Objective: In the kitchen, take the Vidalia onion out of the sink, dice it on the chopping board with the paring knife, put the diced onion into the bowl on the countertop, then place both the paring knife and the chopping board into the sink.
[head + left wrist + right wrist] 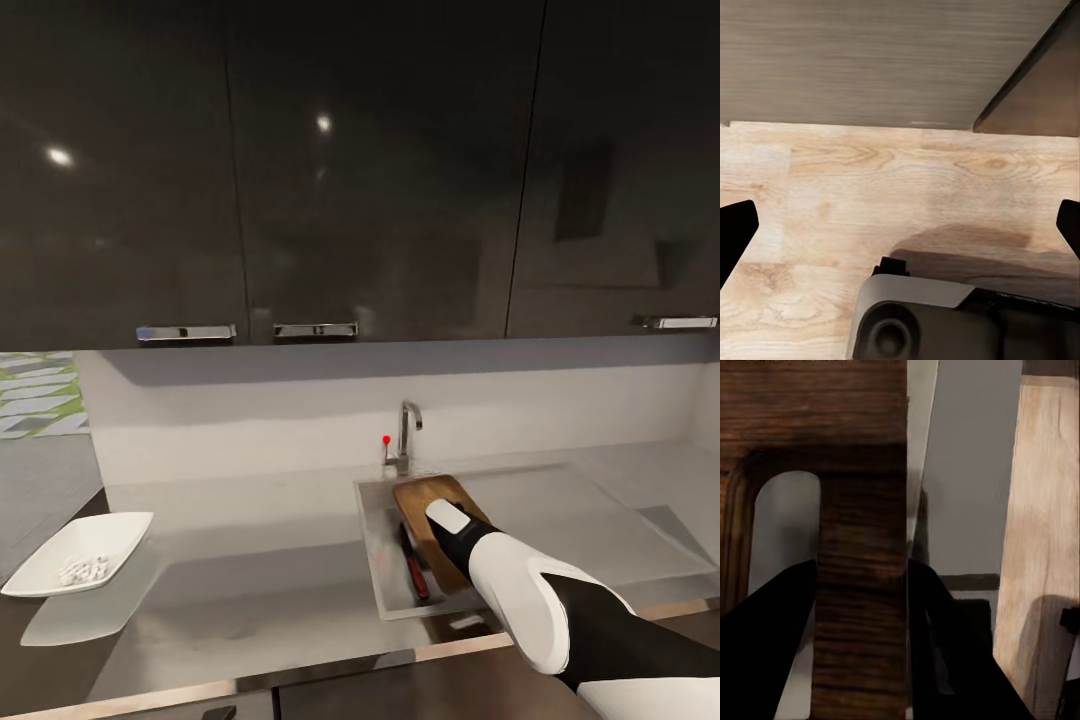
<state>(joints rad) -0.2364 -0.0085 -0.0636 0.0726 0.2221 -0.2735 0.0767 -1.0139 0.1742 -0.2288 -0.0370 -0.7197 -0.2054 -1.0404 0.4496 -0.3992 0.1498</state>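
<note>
The brown wooden chopping board [428,498] leans tilted in the steel sink [372,560], below the chrome tap [406,432]. My right gripper [861,577] is shut on the board's [810,420] handle end, one dark finger [772,622] on each side of the wood. The red-handled paring knife [412,572] lies on the sink floor beside the board. Far left on the grey countertop [250,560] stands the white bowl [120,525], holding small pale diced onion pieces [82,570]. My left gripper [904,225] hangs open over the light wood floor [870,195].
Dark glossy wall cabinets [360,170] hang above the worktop. The drainboard [600,520] stretches right of the basin. In the left wrist view, a cabinet front [870,60] rises behind the floor and my own base [915,322] sits below.
</note>
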